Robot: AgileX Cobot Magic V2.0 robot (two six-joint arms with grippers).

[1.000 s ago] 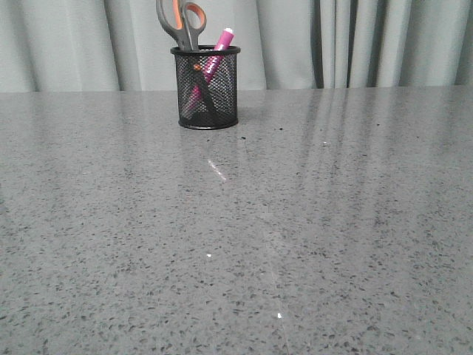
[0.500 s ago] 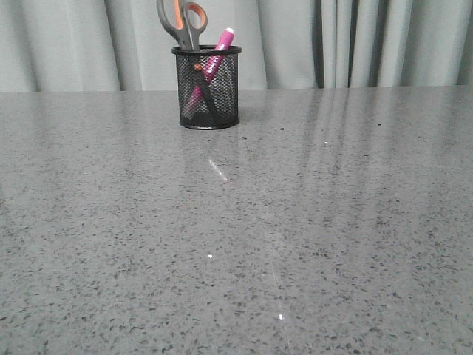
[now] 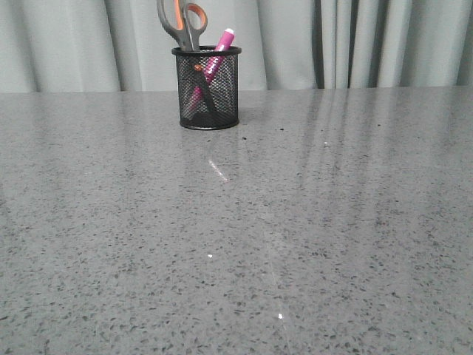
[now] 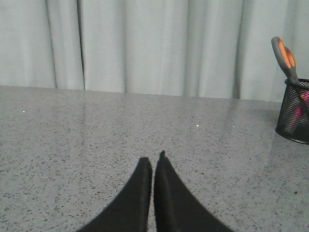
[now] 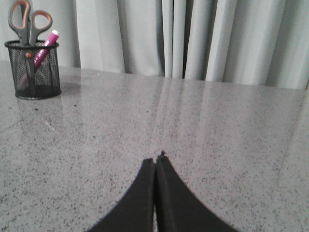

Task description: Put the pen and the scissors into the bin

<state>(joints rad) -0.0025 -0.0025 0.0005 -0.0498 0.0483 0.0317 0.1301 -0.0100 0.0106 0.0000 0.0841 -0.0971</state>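
A: Where are the task things?

B: The bin stands upright at the far side of the grey speckled table, left of centre, just in front of the curtain. The scissors stand in it blades down, grey and orange handles above the rim. The pen leans in the same cup, its whitish cap poking out to the right of the handles.

A: And the grippers?

B: Neither shows from the front. In its own wrist view the left gripper has its two dark fingers pressed together, with nothing between them. The right gripper is the same, fingers closed tip to tip and empty.

A: How do they sit relative to the bin?

B: Both are well apart from it, over bare table. The bin is far and to the right of the left fingers, far and to the left of the right ones.
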